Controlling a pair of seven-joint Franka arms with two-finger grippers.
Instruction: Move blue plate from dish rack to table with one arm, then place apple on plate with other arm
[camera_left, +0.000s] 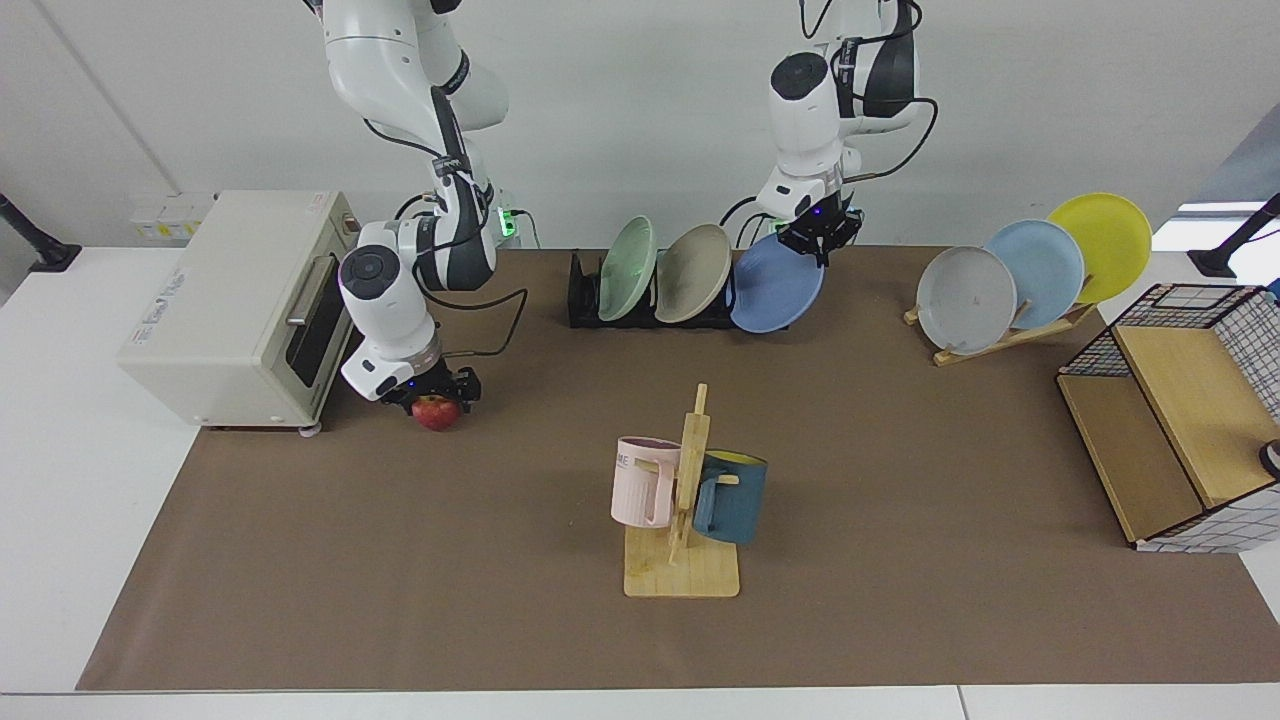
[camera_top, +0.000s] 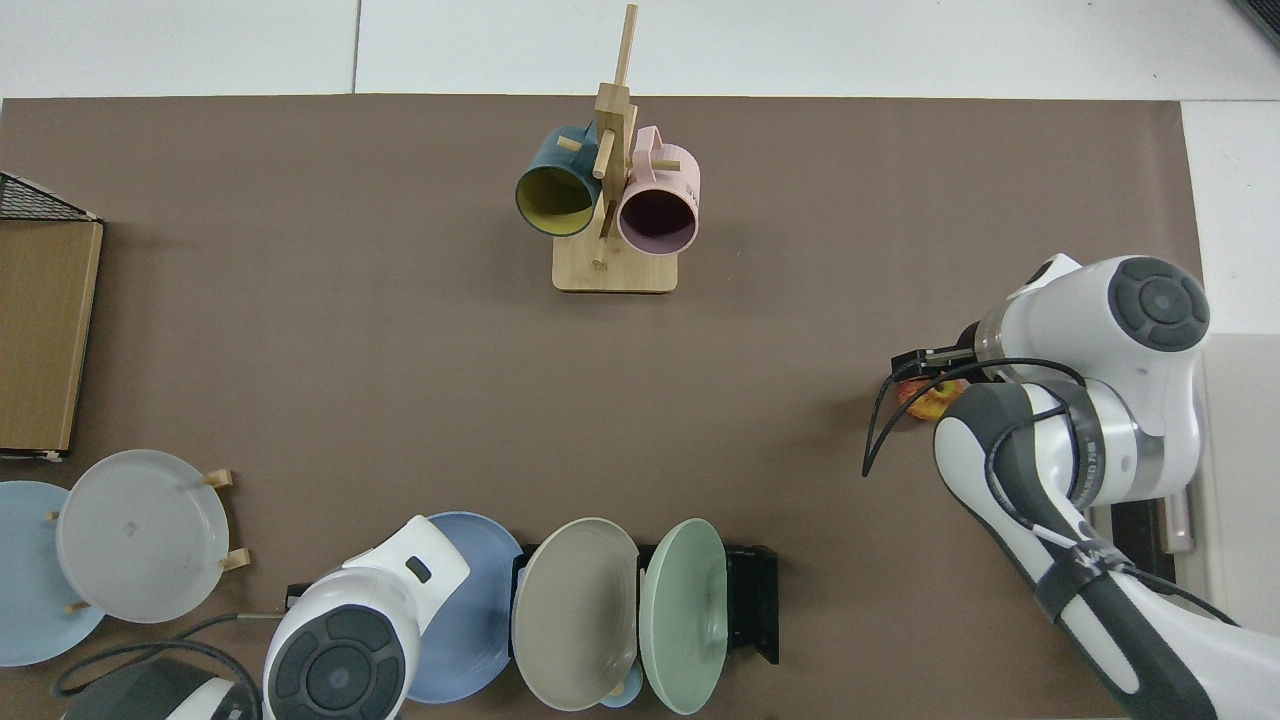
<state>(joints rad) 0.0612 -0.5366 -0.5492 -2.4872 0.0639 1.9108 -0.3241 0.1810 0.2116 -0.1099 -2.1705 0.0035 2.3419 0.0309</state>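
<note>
while the right claw (camera_left: 436, 392) sits low over the apple (camera_left: 436, 413) on the worktop (camera_left: 400, 560) beside the toaster oven (camera_left: 235, 305), can't tell if it's clenched yet. further right, the left claw (camera_left: 822, 237) looks clamped on the blue plate's (camera_left: 775, 290) top rim at the dish rack (camera_left: 585, 300) end. plate's probably stiff, slick and breakable, so a rim pinch makes sense.

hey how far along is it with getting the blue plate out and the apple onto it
Nothing is finished yet. The blue plate leans at the end of the dish rack, with the left tool at its top rim. The right tool is down over the apple, which sits on the table mat. Left to do: set the plate flat on the table, then carry the apple onto it.
</note>
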